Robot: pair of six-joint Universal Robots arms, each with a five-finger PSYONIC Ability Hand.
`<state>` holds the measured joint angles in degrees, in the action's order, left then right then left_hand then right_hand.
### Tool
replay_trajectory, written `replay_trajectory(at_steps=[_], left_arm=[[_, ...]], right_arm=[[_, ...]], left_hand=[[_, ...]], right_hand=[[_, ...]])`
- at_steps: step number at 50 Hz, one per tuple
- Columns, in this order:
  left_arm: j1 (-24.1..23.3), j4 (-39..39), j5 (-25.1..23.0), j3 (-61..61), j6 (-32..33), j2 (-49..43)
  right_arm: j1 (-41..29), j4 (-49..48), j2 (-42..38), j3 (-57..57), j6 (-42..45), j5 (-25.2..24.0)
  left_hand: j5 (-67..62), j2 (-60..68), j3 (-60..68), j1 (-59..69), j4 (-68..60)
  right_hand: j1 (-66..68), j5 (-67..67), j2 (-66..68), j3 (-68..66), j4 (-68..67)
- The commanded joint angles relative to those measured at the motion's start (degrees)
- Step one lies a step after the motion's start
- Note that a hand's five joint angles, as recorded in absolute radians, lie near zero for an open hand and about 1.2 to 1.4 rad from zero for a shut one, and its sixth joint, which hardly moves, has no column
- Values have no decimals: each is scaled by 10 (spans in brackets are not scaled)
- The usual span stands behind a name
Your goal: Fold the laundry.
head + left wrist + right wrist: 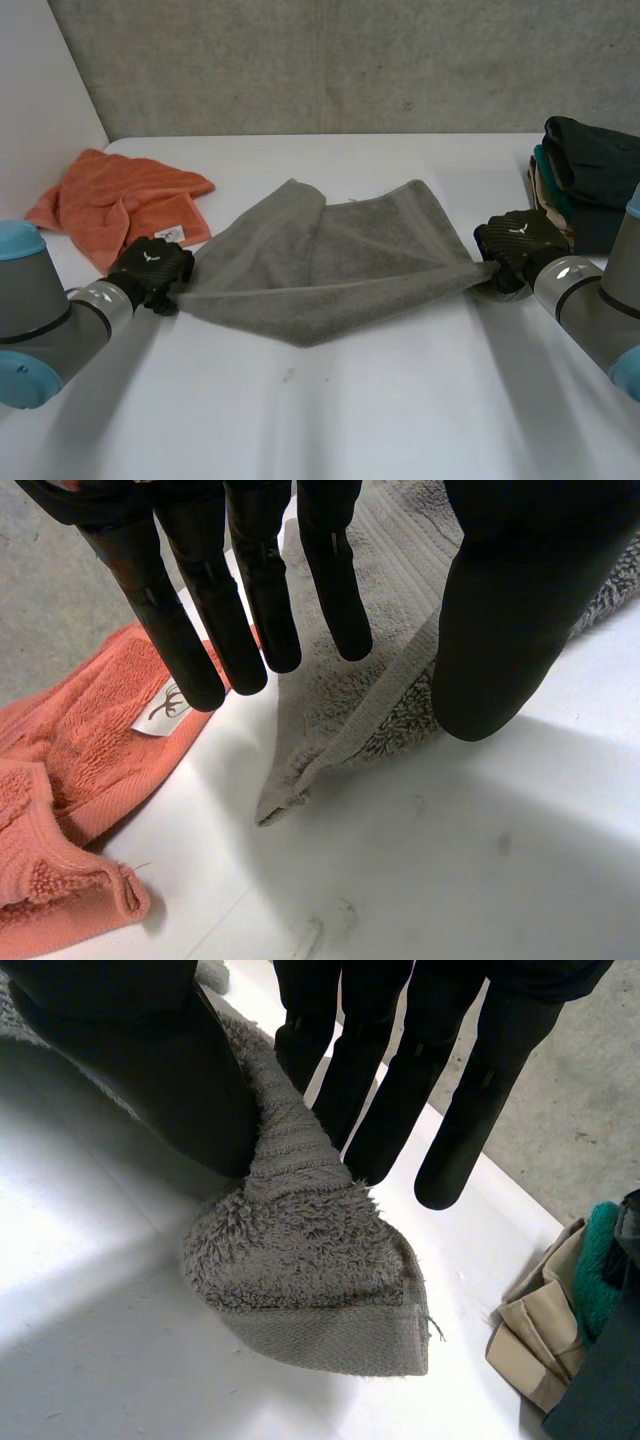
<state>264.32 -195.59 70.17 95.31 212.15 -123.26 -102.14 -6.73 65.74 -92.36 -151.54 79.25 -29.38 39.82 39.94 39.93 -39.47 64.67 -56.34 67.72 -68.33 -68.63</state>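
- While the head view is taking in the whole white table [350, 410], a grey towel [340, 265] is hanging stretched across the middle of the frame, sagging to a point at its lower edge, with one layer lying folded over another.
- At the lower left of that frame the left hand [150, 268] is gripping the towel's left end, and at the right the right hand [515, 245] is gripping the other end.
- An orange towel [110, 200] is lying crumpled at the upper left, and a stack of folded clothes [590, 170] is sitting at the right edge.
- The left wrist view is showing the grip up close: the straight fingers [250, 610] and the thumb are pinching the grey towel along its flat woven hem, with the corner drooping free just past the thumb.
- Beside the fingertips, that view is also picking out a small white label [165, 705] on the looped pile of the orange towel.
- In the right wrist view the thumb and fingers [470, 1100] are squeezing the grey towel into a narrow neck, below which its shaggy pile is fanning out to a ribbed hem.
- Near that corner, the stack is showing beige cloth [535, 1335] and fuzzy teal cloth [600, 1270].
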Motion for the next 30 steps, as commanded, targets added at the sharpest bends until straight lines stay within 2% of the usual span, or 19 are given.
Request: replay_trajectory(at_steps=[1,6,9,10,13,16,18,20,21,24,25,30], left_arm=[[0,2,0,-5,0,-8],[0,-5,2,-11,0,-12],[0,-6,3,-35,-1,-28],[0,-6,8,-49,-1,-36],[-2,-3,27,-72,-2,-48],[-14,1,74,-85,-7,-43],[-19,1,95,-74,-12,1],[-19,1,95,-58,-18,63],[-21,1,94,-38,-25,120],[-22,1,95,-6,-32,201],[-24,2,93,11,-35,248],[-16,29,90,49,-34,386]], right_arm=[[-2,-1,-2,1,0,0],[-1,-4,-2,1,0,0],[0,-5,-1,2,0,1],[0,-6,-1,3,0,1],[0,-8,-1,3,0,1],[0,-7,6,7,5,5],[0,3,36,17,9,5],[0,24,70,23,17,5],[1,61,103,31,30,3],[5,136,148,57,60,-4],[12,191,168,84,84,-6],[46,355,200,147,166,-6]], left_hand=[[-50,45,44,44,-49],[-97,92,91,91,-96],[-293,289,288,288,-292],[-405,401,399,400,-404],[-406,402,401,401,-405],[-406,402,401,401,-405],[-406,402,401,401,-405],[-406,402,401,401,-405],[-406,402,401,401,-405],[-406,402,401,401,-405],[-406,402,401,401,-405],[-406,402,401,401,-405]], right_hand=[[153,-137,123,-117,-114],[153,-137,123,-117,-114],[153,-137,123,-117,-114],[153,-137,123,-117,-114],[153,-137,123,-117,-114],[153,-137,123,-117,-114],[153,-137,123,-117,-114],[153,-137,123,-117,-114],[153,-137,123,-117,-114],[153,-137,123,-117,-114],[153,-137,123,-117,-114],[153,-137,123,-117,-114]])
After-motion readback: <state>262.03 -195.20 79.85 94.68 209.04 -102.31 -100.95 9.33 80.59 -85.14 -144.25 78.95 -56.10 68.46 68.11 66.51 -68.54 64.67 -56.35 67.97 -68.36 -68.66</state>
